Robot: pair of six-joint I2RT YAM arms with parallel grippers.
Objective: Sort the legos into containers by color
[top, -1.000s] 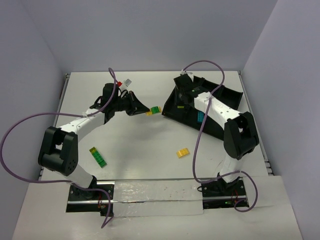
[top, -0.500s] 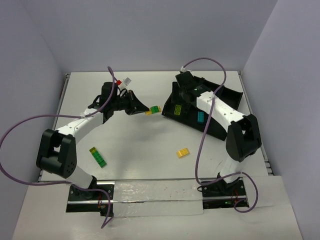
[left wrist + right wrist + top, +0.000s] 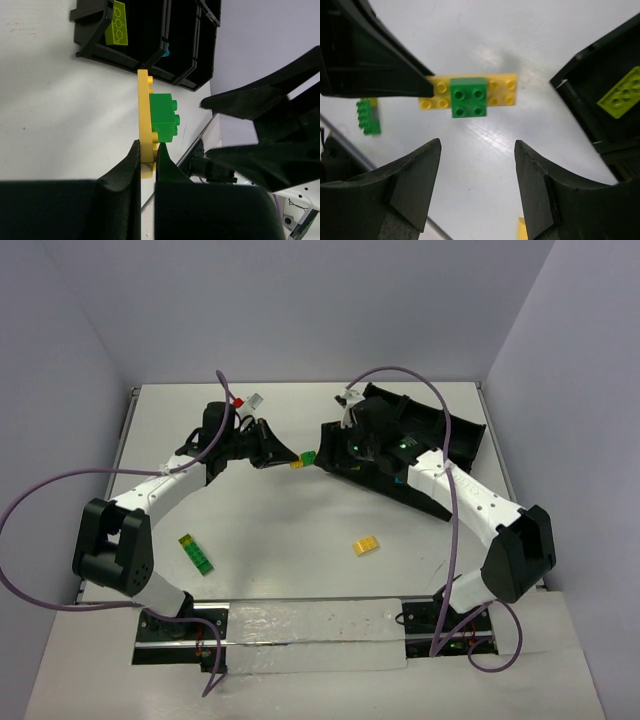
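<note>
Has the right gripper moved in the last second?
Yes. The right gripper swung left, from above the tray to past its left edge, toward the lego stack.

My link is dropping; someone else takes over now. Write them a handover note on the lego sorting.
Left gripper: shut on the end of a flat yellow plastic plate carrying a square green brick, beside the black divided plastic tray.
Right gripper: open, empty, facing that green brick.
Done: a lime-green plate and a small cyan brick lie in separate compartments.
Left: split and bin the held pair, then the green-and-yellow stack and the loose yellow brick on the table.
</note>
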